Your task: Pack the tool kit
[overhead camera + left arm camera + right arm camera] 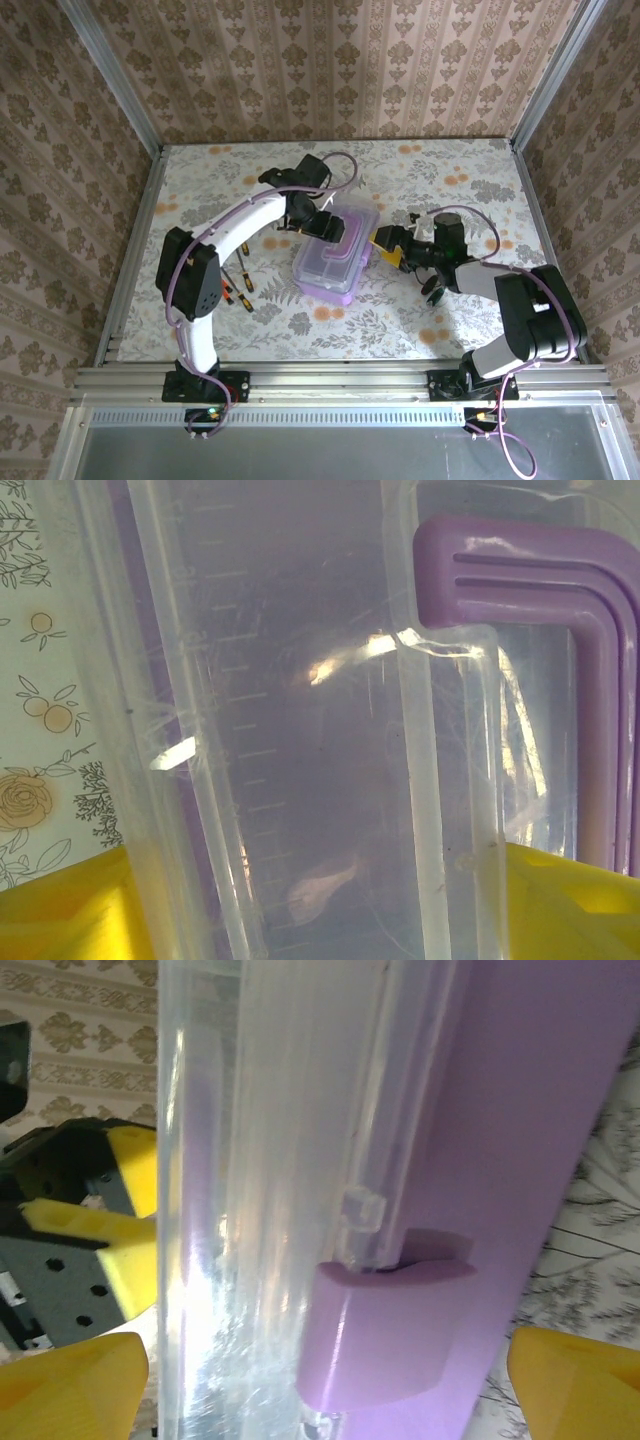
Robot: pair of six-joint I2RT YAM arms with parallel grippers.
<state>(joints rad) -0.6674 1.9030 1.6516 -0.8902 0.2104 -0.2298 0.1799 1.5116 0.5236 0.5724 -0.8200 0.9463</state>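
The tool kit box [335, 258], purple with a clear lid [300, 680] and a purple handle [560, 580], lies mid-table with its lid down. My left gripper [322, 225] sits on its left side; its yellow fingers [60, 910] press both sides of a raised strip of the lid [320, 910]. My right gripper [383, 243] is at the box's right side, open, its fingertips [70, 1390] straddling the purple latch [385, 1330] without touching it. Several orange-and-black screwdrivers [243, 290] lie on the table left of the box.
The floral tabletop [450, 190] has metal rails along its left, right and near edges [330, 378]. Patterned walls enclose the back and sides. The left arm's white link [235, 225] arches over the screwdrivers. Bare table lies behind the box; a dark-handled tool lies to its right.
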